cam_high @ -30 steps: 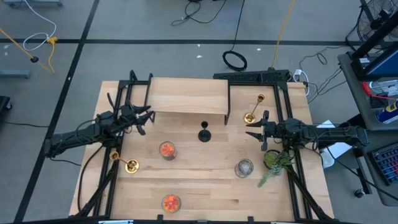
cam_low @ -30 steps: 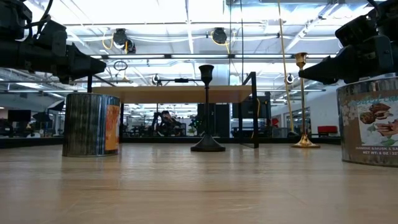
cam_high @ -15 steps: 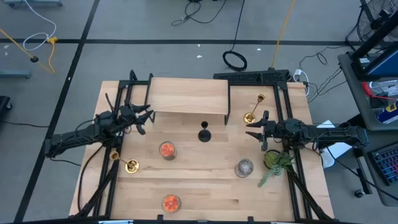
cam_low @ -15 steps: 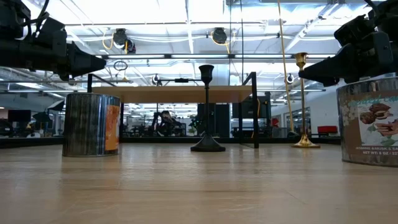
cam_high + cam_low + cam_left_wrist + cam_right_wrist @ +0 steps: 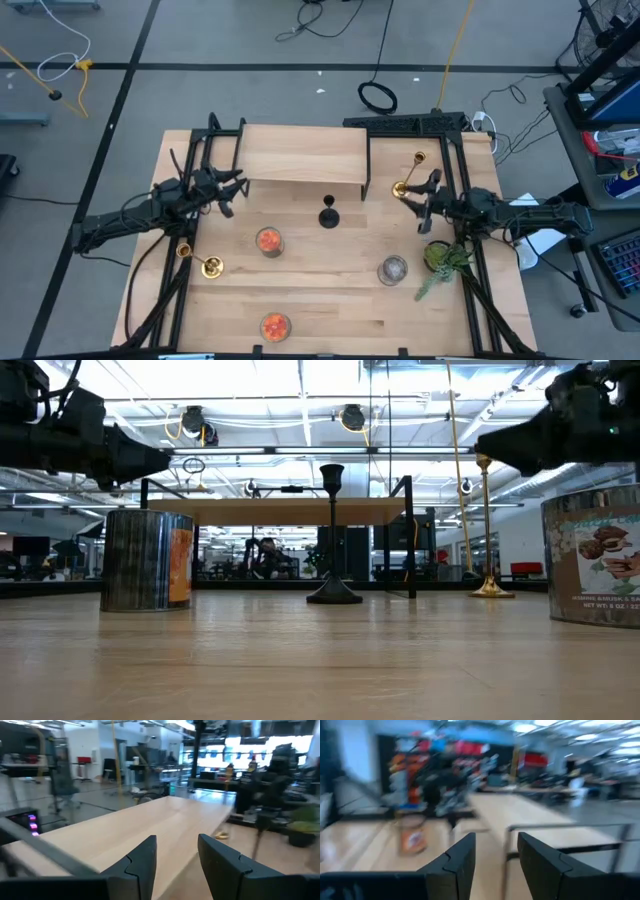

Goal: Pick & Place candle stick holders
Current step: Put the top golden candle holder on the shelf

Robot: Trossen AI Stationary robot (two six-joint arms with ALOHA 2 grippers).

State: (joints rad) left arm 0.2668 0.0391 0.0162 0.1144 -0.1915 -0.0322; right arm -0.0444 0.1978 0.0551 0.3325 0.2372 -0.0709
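A gold holder stands on its round base at the table's far right, also in the low view. The black holder stands on its base mid-table, in front of the shelf. A second gold holder is at the near left; whether it stands or lies I cannot tell. My right gripper is open and empty, raised close beside the far-right gold holder, near its top. My left gripper is open and empty at the shelf's left end.
A raised wooden shelf on a black frame spans the far middle. Two tins of orange things, a glass jar and a small green plant stand on the near half. A large tin fills the low view's right.
My right gripper has risen and gone toward the table's far edge, closing on the top of the far-right gold holder, and stays open. The holder stands where it was.
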